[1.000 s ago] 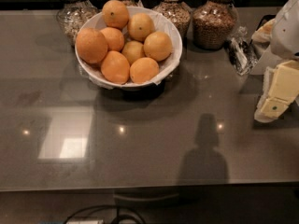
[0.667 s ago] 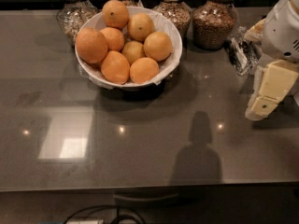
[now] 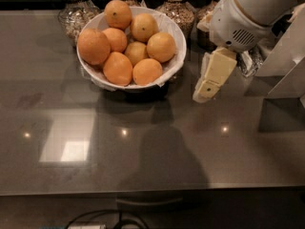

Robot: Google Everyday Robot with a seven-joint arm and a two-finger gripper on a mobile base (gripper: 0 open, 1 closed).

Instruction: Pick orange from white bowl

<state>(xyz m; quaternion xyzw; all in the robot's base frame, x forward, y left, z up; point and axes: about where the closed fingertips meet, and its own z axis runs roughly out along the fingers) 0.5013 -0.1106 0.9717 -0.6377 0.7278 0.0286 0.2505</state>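
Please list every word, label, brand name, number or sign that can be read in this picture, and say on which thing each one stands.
No text can be read anywhere.
The white bowl and its fruit, including the big orange, show no sticker.
The glass jars behind it show no label.
The hand, right of the bowl above the counter, and the arm housing bear no marking, only vent slots.

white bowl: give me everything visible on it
The white bowl is wide, round and shallow, with a crinkled white liner showing at its rim. It stands upright on the dark glossy counter, in front of a row of glass jars. Eight oranges are heaped in it; the biggest orange lies at its left edge. The gripper hangs to its right, not touching it.
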